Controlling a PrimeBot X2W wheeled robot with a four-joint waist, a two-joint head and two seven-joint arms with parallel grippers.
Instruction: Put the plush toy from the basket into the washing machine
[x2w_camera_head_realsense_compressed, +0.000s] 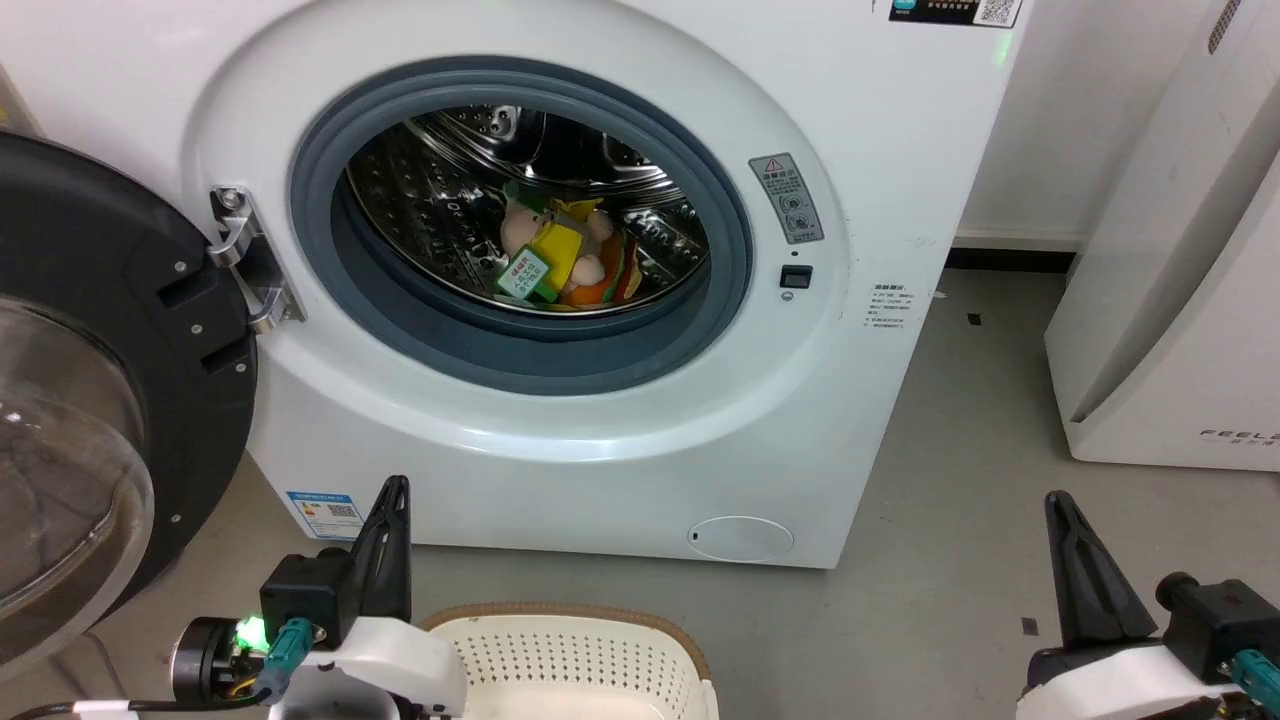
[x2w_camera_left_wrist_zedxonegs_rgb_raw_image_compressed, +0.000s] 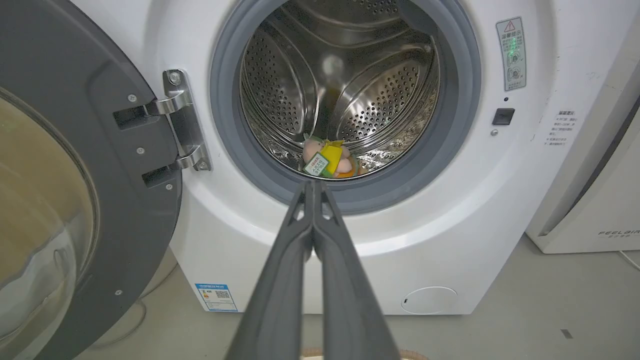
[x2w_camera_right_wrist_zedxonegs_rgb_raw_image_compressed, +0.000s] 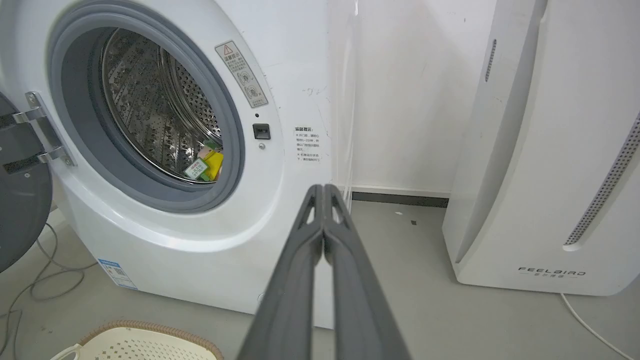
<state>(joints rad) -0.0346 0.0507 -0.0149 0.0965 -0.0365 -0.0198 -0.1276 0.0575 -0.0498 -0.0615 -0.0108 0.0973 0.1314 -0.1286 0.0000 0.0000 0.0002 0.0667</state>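
Note:
The plush toy lies inside the steel drum of the washing machine, pale pink with a yellow piece and a green and white tag; it also shows in the drum as plush toy and partly as plush toy. The black round door hangs wide to the left. The cream basket sits on the floor at the bottom, no toy visible in the part shown. My left gripper is shut and holds nothing, low in front of the washer. My right gripper is shut too, at lower right.
A white FEELBIRD appliance stands to the right of the washer, with grey floor between them. Cables lie on the floor under the door side.

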